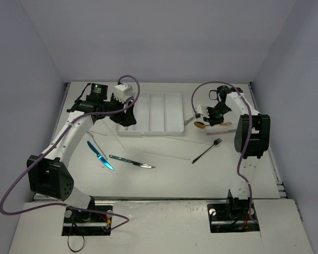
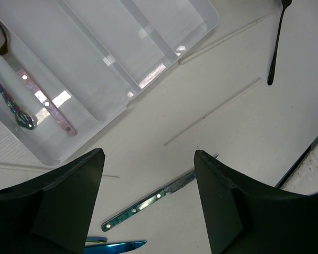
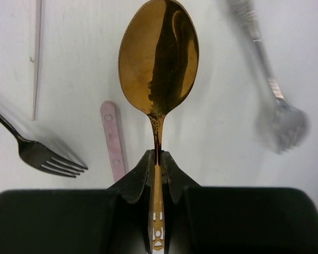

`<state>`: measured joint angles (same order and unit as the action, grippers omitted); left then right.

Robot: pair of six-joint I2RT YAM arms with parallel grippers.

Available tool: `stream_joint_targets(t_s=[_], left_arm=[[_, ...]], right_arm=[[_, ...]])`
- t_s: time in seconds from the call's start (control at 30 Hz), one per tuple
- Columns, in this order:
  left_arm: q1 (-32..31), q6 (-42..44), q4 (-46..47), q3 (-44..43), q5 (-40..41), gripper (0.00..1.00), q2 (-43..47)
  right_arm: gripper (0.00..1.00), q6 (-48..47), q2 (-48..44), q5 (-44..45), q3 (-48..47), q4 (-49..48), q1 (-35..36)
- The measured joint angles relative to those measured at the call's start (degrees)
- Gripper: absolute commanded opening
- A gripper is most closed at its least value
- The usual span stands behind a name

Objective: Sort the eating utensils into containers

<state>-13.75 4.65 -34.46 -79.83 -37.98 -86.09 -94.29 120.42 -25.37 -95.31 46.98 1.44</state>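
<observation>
pinched the gold spoon (image 3: 159,58) by its thin neck in the right gripper (image 3: 157,159), clamped tight, just right of the white tray (image 1: 148,132). hung the left gripper (image 2: 148,159) spread wide and empty above that tray's near left corner. might have swivelled or slipped in so narrow a hold during the carry; might have clipped a tray wall, or dropped away from the iridescent spoon (image 2: 10,103) lying in the left compartment.
</observation>
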Motion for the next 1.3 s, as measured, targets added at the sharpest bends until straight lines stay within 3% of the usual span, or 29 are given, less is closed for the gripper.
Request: stream_joint_targets(t_s=[0.27, 0.33, 0.6, 0.83, 0.97, 1.13, 1.3], left_arm=[[4.83, -5.98, 3.97, 3.76, 4.59, 0.78, 7.79], [8.14, -8.97, 5.3, 3.76, 4.31, 0.85, 9.43], [22.24, -22.2, 9.41, 3.76, 1.82, 0.88, 10.37], [23.2, -25.73, 11.08, 5.22, 1.23, 0.88, 10.89], [23.22, -26.36, 11.17, 6.7, 1.16, 0.88, 11.28], [23.36, -26.5, 11.63, 7.95, 1.25, 0.88, 11.82], [23.83, -26.61, 12.05, 9.85, 1.69, 0.88, 13.18]], right_arm=[[0.0, 11.93, -9.18, -6.89, -12.61, 1.13, 0.48], [0.0, 18.36, -10.09, -8.61, -16.02, 1.1, 0.81], [0.0, 49.46, -6.5, -12.97, -24.21, -0.15, 8.15], [0.0, 82.65, -5.35, -14.18, -16.65, -17.69, 18.77], [0.0, 100.57, -5.33, -9.02, -14.88, -28.23, 23.21], [0.0, 116.03, -3.21, -1.74, -18.88, -35.82, 27.29], [0.0, 125.1, 4.63, 3.34, -25.33, -41.02, 30.41]])
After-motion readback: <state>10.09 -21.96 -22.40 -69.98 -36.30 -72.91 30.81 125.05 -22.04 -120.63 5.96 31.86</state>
